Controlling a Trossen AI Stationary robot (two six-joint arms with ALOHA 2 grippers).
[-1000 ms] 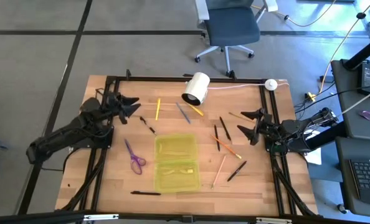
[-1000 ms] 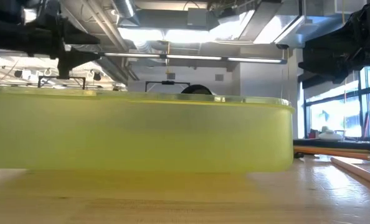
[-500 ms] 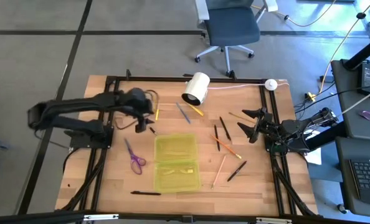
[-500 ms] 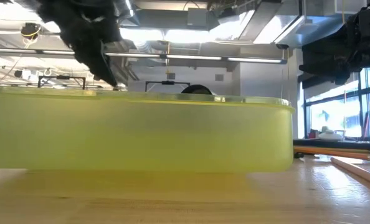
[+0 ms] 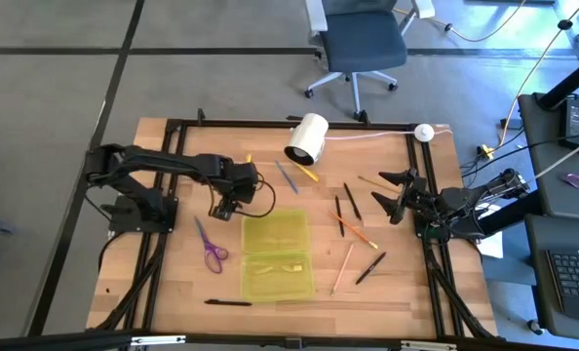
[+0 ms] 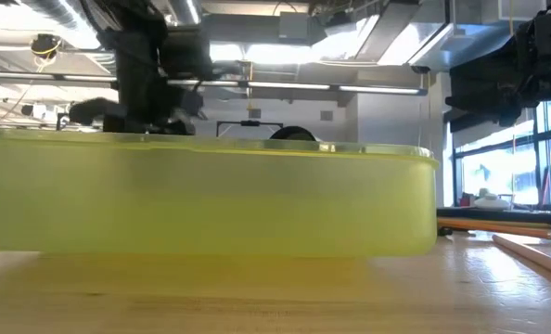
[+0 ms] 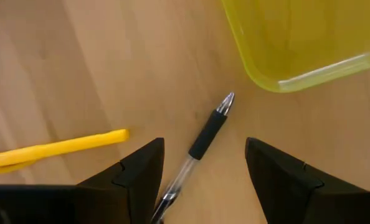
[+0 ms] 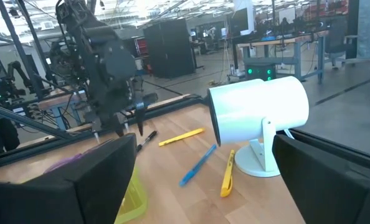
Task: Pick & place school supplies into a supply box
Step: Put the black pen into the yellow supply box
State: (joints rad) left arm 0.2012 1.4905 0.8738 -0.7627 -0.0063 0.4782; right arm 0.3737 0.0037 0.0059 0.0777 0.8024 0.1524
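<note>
**Left jaws poised over a black pen by the supply box**

The left gripper (image 5: 223, 207) hangs over the desk (image 5: 173, 283) just off the far left corner of the supply box (image 5: 277, 255), its jaws parted and empty. In the left wrist view a black pen (image 7: 200, 144) lies on the wood between the two fingers (image 7: 132, 177), its tip toward the corner of the box, with a yellow pen (image 7: 54, 149) beside it. The purple-handled scissors (image 5: 210, 249) lie left of the box, and a dark pen (image 5: 227, 303) rests near the desk's front edge. More pens and pencils (image 5: 353, 229) lie scattered right of the box. The right gripper (image 5: 392, 200) waits at the right edge, jaws wide apart and holding nothing. A white cylinder (image 5: 307, 138) stands at the far side.
</note>
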